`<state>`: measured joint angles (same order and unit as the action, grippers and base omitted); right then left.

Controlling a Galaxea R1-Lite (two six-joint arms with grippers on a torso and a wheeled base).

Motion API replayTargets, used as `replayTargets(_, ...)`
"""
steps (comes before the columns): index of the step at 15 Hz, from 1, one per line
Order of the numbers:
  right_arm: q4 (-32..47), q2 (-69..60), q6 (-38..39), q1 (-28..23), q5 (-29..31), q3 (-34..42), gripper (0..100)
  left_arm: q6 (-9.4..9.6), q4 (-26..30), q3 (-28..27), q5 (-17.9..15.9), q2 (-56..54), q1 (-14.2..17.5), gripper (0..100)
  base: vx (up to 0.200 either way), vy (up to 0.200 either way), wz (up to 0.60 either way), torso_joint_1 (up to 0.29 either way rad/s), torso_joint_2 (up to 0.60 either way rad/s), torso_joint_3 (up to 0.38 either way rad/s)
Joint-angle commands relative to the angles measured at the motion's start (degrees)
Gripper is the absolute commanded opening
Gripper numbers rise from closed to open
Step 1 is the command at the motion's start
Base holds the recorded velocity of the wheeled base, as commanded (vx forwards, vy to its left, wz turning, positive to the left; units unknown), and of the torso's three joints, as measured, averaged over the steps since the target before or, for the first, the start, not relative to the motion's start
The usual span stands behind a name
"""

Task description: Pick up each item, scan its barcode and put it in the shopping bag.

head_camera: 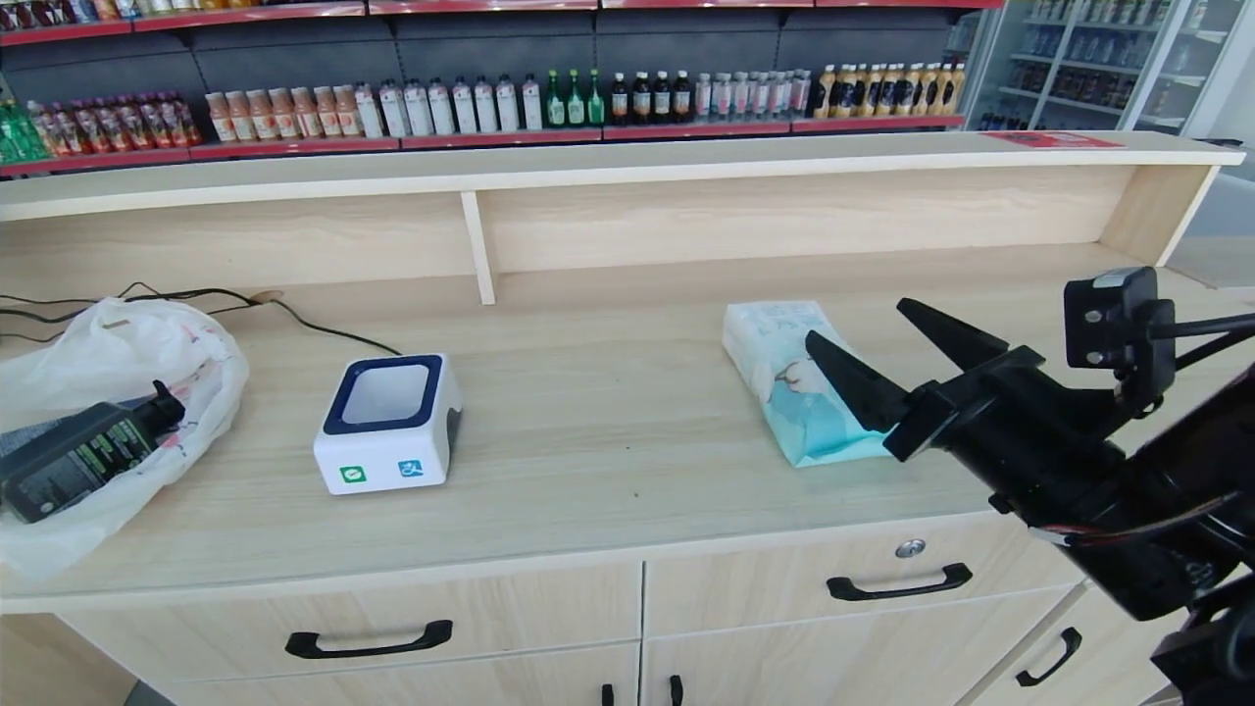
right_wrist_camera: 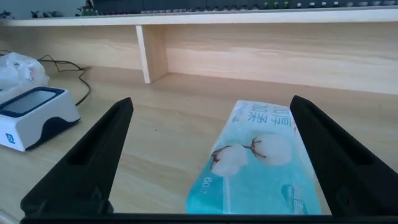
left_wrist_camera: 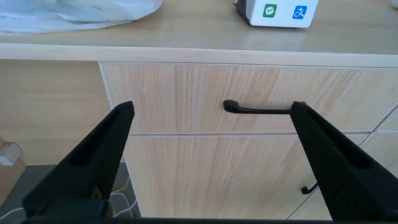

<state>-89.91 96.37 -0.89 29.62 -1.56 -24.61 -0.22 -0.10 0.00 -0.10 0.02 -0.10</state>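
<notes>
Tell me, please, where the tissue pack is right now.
In the head view, the tissue pack lies on the right side of the counter, right of the scanner, just ahead of the open right gripper.

- Shop, checkout counter (head_camera: 608, 431).
- Beyond the right pincer (head_camera: 860, 322): red shelves (head_camera: 686, 128) of bottled drinks (head_camera: 441, 106), glass-door cooler (head_camera: 1088, 59).
- To its left: barcode scanner (head_camera: 389, 422), shopping bag (head_camera: 118, 343).

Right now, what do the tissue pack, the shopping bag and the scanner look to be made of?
Tissue pack: soft printed plastic film, faintly glossy, creased at its end. Shopping bag: thin translucent white plastic, crumpled in folds. Scanner: hard moulded plastic, smooth white shell, dark blue rim; top window possibly glass.
</notes>
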Motion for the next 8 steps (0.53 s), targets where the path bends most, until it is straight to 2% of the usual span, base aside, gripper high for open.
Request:
replayTargets(1, -0.1, -0.2, -0.3, 3.0, 0.0, -5.8, 100, -0.04, 0.0, 0.0, 0.0, 0.0, 0.0, 100, 0.000, 0.000, 0.00, 0.000, 0.00, 0.000)
replayTargets(2, -0.1, -0.5, -0.3, 4.0, 0.5, -11.0, 100, -0.04, 0.0, 0.0, 0.0, 0.0, 0.0, 100, 0.000, 0.000, 0.00, 0.000, 0.00, 0.000)
replayTargets(4, 2.0, -2.0, 1.0, 3.9, 0.2, -13.5, 100, -0.04, 0.0, 0.0, 0.0, 0.0, 0.0, 100, 0.000, 0.000, 0.00, 0.000, 0.00, 0.000)
replayTargets(5, 3.8, -2.6, 1.9, -0.6, -2.9, -12.7, 100, -0.04, 0.0, 0.0, 0.0, 0.0, 0.0, 100, 0.000, 0.000, 0.00, 0.000, 0.00, 0.000)
replayTargets(6, 4.7, -2.4, 2.0, -5.6, -10.1, -13.0, 100, -0.04, 0.0, 0.0, 0.0, 0.0, 0.0, 100, 0.000, 0.000, 0.00, 0.000, 0.00, 0.000)
replayTargets(7, 5.8, -1.8, 2.5, -5.8, -13.6, -14.1, 100, -0.04, 0.0, 0.0, 0.0, 0.0, 0.0, 100, 0.000, 0.000, 0.00, 0.000, 0.00, 0.000)
replayTargets(8, 6.4, -1.4, 2.7, -5.0, -13.7, -14.8, 100, -0.04, 0.0, 0.0, 0.0, 0.0, 0.0, 100, 0.000, 0.000, 0.00, 0.000, 0.00, 0.000)
